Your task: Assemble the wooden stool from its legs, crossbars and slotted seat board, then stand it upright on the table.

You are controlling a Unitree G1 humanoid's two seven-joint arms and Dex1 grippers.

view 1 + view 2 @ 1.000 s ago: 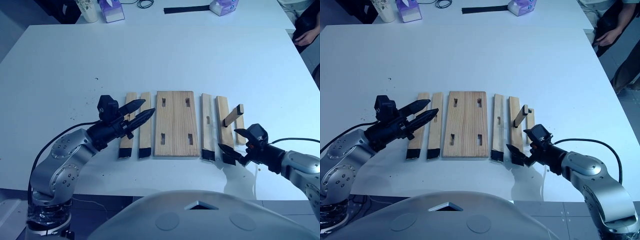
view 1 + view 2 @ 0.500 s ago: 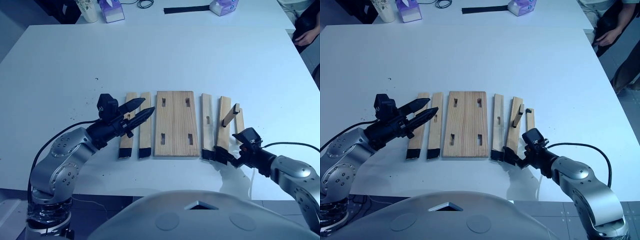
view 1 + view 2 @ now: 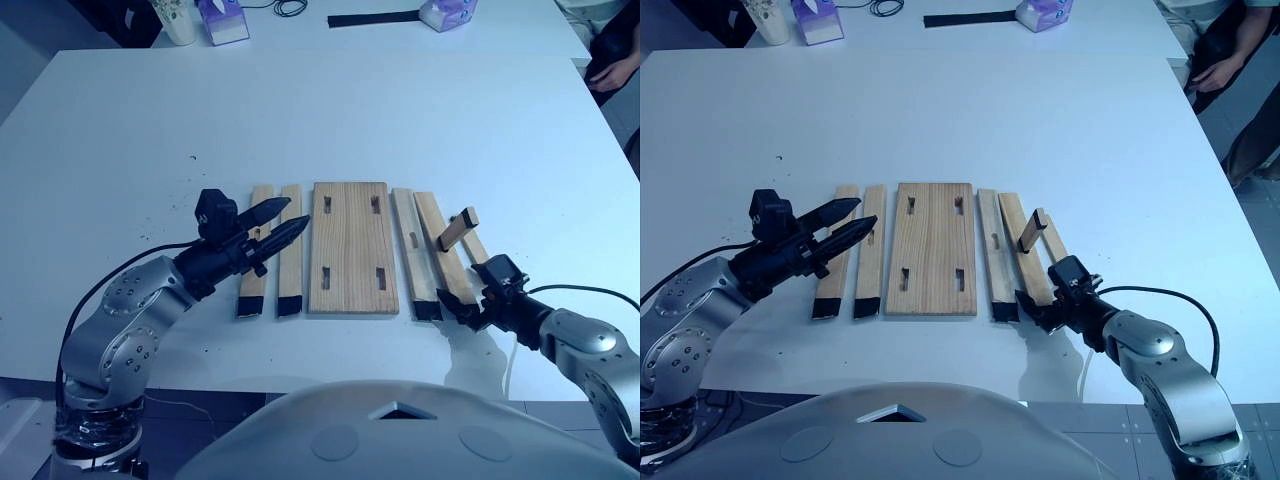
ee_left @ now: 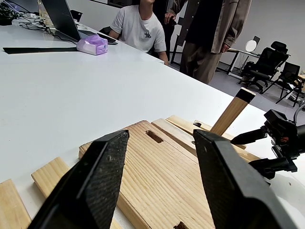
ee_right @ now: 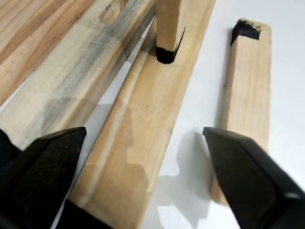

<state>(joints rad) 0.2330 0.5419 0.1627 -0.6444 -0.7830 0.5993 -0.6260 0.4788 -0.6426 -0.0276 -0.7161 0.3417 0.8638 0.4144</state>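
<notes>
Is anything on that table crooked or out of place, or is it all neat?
Yes. The two legs right of the seat board lie slanted, unlike the straight pair on its left. A short crossbar sticks up, tilted, from the outer slanted leg, by the open right pincer.

Wide white tabletop [image 3: 400, 120] beyond the flat wooden parts: open passage. Obstacle: short black-tipped wooden crossbar [image 3: 457, 229] juts up tilted from outer right pale slotted leg [image 3: 431, 220], just ahead of right gripper [image 3: 458, 308].
</notes>
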